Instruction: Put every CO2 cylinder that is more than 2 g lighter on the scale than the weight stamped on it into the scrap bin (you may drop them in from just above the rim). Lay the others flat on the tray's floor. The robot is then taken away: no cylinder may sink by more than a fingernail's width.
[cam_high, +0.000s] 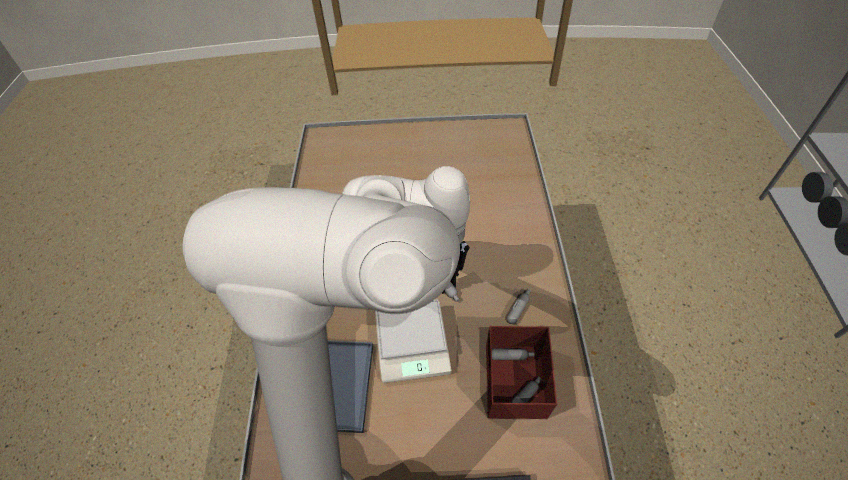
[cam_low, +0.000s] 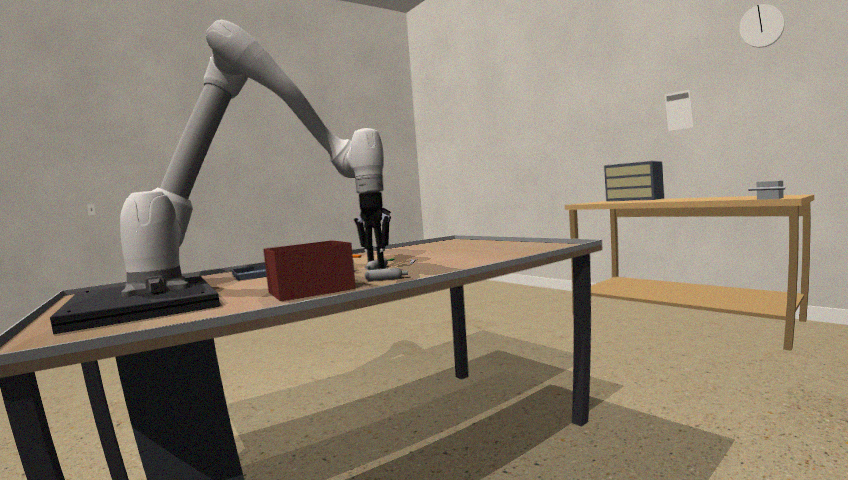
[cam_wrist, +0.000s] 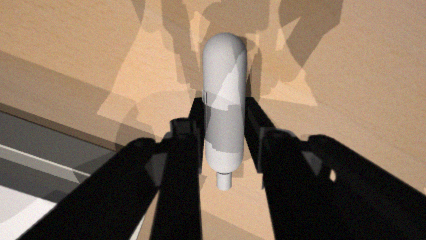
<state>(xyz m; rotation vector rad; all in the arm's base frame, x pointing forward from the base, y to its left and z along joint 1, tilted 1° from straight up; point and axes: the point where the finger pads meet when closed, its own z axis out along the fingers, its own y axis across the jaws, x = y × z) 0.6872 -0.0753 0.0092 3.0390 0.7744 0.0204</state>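
My gripper (cam_wrist: 223, 113) (cam_low: 374, 254) (cam_high: 457, 279) points straight down at the table, just beyond the scale's far right corner. Its fingers press both sides of a grey CO2 cylinder (cam_wrist: 225, 80) (cam_high: 452, 292) (cam_low: 374, 265) that lies flat on the wood. A second cylinder (cam_high: 517, 306) (cam_low: 385, 274) lies loose on the table to the right. The red scrap bin (cam_high: 551, 368) (cam_low: 309, 268) holds two cylinders (cam_high: 511, 354) (cam_high: 527, 390). The scale (cam_high: 410, 336) has a bare pan and its display shows 0. The dark tray (cam_high: 352, 386) (cam_low: 248, 272) lies left of the scale, partly hidden by the arm.
The arm's big elbow (cam_high: 321, 249) hides much of the table's near left in the top view. The robot base plate (cam_low: 133, 300) sits at the table's near end. A wooden shelf table (cam_low: 684, 205) stands farther off. A rack with dark weights (cam_high: 827, 208) stands at the right.
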